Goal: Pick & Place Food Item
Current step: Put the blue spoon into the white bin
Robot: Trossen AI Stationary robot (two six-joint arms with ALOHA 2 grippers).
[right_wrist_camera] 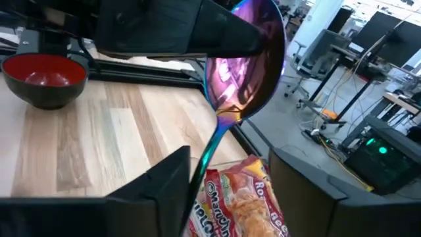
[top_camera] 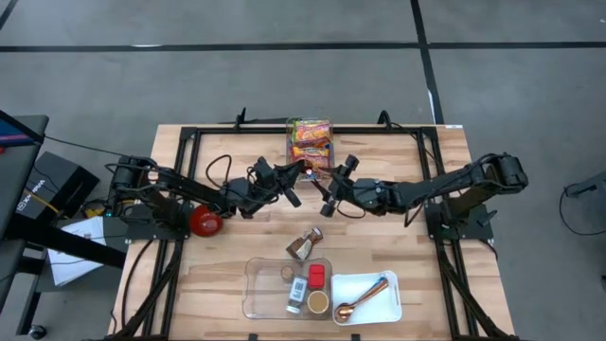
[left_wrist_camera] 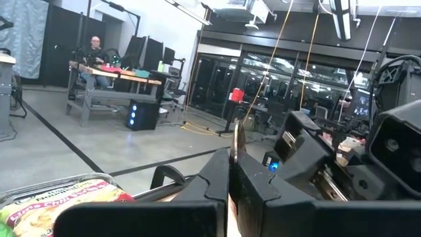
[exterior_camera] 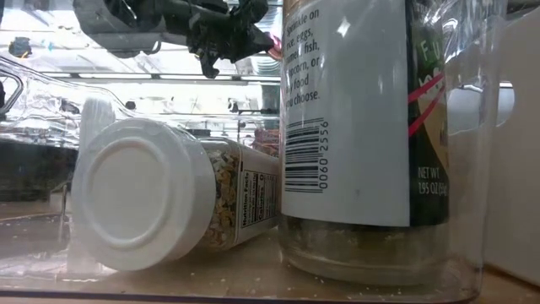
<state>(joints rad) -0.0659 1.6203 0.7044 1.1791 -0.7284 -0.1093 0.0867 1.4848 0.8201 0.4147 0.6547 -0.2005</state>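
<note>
**benchrat:** so where's the food sitting? I'm only seeing a spoon (right_wrist_camera: 245, 66) getting all the attention

**torque_tom:** yeah, the left gripper (top_camera: 295, 176) is clenching that spoon. Its fingers (left_wrist_camera: 214, 181) are pressing together with the metal poking out edge-on between them. The right gripper (top_camera: 329, 186) is facing it mid-counter, its fingers standing apart on either side of the handle, not biting anything as far as I can tell

**benchrat:** and the actual food?

**torque_tom:** the noodle packets (top_camera: 310, 140) are lying in a clear box at 12 o'clock from both grippers, just beside them, right against the far edge of the counter (top_camera: 218, 256). In the high view the long axis is running 12 to 6. Both arms are about equally near, but I'm guessing the right one is going for the spoon, since its fingers are free

**benchrat:** room to work?

**torque_tom:** tight at 12, with the black frame rail hugging the box. The red bowl (top_camera: 204, 221) is sitting out at 8 o'clock. The bare wood toward 6 is giving decent clearance before the clear bin (top_camera: 254, 284) and the white tray (top_camera: 386, 305)
</note>
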